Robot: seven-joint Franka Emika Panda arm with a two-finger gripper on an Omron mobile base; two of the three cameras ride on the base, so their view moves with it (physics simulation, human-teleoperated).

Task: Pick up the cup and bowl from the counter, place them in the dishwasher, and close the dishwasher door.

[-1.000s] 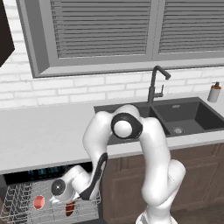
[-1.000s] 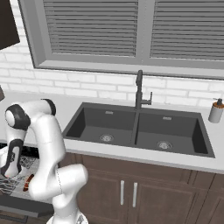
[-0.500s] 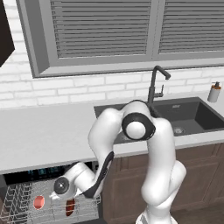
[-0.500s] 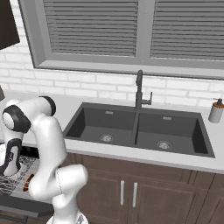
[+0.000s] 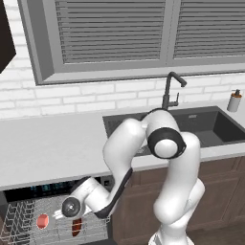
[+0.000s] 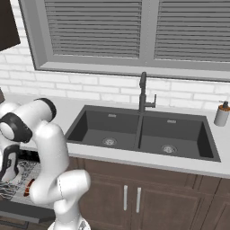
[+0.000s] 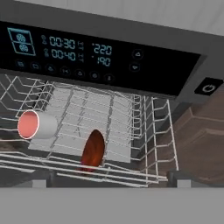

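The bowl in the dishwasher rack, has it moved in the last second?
No. In the left base view the bowl stands on edge in the wire rack, just right of the cup and below the control strip, as before.

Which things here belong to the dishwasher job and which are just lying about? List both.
Job:
cup, on its side in the rack
bowl, on edge in the rack
dishwasher, open, wire rack out
counter
gripper, fingertips low by the rack front

Lying about:
soap dispenser by the sink
faucet
double sink
window blinds
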